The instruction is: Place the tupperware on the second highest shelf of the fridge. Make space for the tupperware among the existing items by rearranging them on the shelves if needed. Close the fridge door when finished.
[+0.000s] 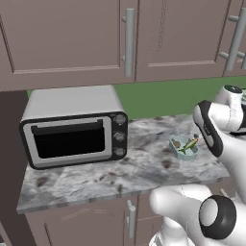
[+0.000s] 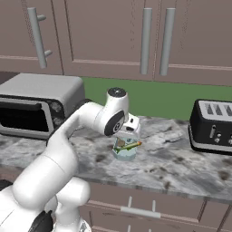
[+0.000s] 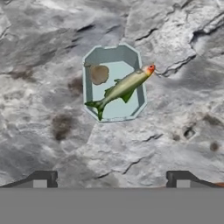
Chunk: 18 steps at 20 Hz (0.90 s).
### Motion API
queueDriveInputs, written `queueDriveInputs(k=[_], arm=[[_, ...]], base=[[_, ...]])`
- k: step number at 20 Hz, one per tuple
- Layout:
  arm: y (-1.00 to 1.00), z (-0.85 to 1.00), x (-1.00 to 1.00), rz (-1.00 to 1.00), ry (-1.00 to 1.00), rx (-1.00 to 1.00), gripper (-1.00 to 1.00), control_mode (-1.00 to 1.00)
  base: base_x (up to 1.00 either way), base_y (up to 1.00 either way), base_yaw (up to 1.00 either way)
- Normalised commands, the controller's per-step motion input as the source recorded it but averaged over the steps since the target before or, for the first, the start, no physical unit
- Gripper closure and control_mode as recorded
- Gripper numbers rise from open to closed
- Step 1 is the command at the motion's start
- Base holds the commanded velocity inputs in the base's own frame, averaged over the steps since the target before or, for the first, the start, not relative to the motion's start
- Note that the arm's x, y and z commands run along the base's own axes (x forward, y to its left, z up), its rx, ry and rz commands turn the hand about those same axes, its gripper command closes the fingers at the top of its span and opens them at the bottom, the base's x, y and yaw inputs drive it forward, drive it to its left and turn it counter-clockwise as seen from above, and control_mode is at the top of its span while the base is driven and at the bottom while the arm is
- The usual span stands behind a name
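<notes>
At the far left of the left base view a silver toaster oven (image 1: 74,126) with a dark glass door and three knobs stands on the grey marbled bench (image 1: 96,178). Brown wall cabinets (image 1: 67,38) with long grey bar handles hang above it, and a green wall strip (image 1: 163,98) runs behind the bench.

To the right of the oven, well apart from it, the tupperware (image 1: 184,147) sits upright on the bench, a small pale teal tub with a brown lump and a green fish-shaped piece lying across its rim. The arm's white links cover the area just right of it.

In the right base view the toaster oven (image 2: 38,106) is again at the left. The arm bends over the middle of the bench (image 2: 181,167), and the claw (image 2: 127,138) points down directly above the tupperware (image 2: 125,149), close over it; from this side its jaws are hard to make out. Further right, well apart, a black toaster (image 2: 212,128) stands near the wall.

The hand view looks straight down: the tupperware (image 3: 114,83) lies on the marble ahead of the claw (image 3: 111,181), whose two dark fingertips (image 3: 43,178) stand spread wide at the bottom edge, released and holding nothing, apart from the tub.
</notes>
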Motion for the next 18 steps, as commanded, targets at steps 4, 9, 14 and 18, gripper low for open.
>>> queueDriveInputs(k=[4, 9, 14, 18], arm=[[-0.79, -0.67, 0.23, -0.01, 0.07, 0.00, -1.00, -1.00], [-0.49, -0.47, 0.37, 0.00, 0.04, 0.00, -1.00, -1.00], [-0.10, -0.22, 0.52, 0.00, 0.00, 0.00, -1.00, -1.00], [-0.01, -0.18, 0.48, 0.00, 0.00, 0.00, -1.00, -1.00]], base=[[0.00, 0.00, 0.00], [0.00, 0.00, 0.00], [0.00, 0.00, 0.00], [0.00, 0.00, 0.00]])
